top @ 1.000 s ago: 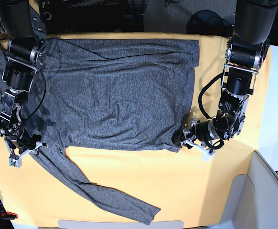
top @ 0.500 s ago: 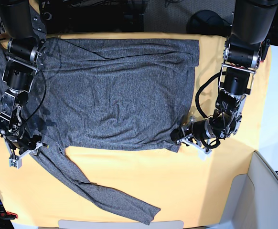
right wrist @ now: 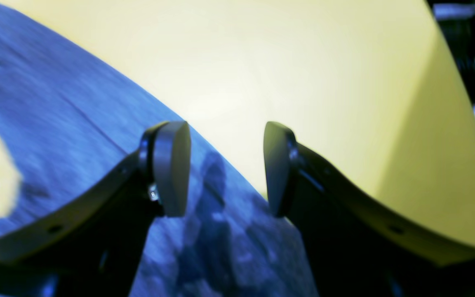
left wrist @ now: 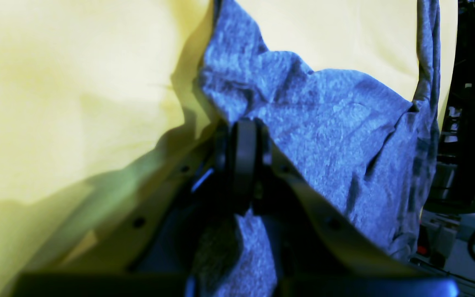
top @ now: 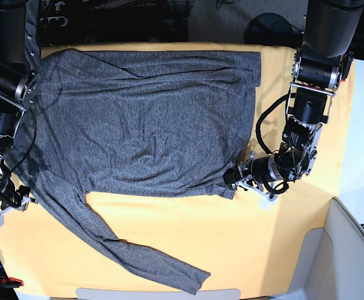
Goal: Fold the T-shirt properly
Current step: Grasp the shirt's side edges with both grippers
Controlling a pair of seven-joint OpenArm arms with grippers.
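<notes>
The charcoal-grey T-shirt lies spread on the yellow table cloth, with one long sleeve trailing toward the front edge. My left gripper is at the shirt's lower right corner. In the left wrist view its fingers are pressed together with the grey fabric pinched and bunched between them. My right gripper is raised above the shirt's left edge. Its pads stand wide apart above the fabric and hold nothing.
A pale grey bin or panel stands off the table's front right corner. A dark round object sits behind the table's far edge. Dark equipment lines the back.
My left gripper has shut on the shirt's lower right corner. My right arm has swung outward to the left, uncovering the shirt's left shoulder, and its gripper stays open.
</notes>
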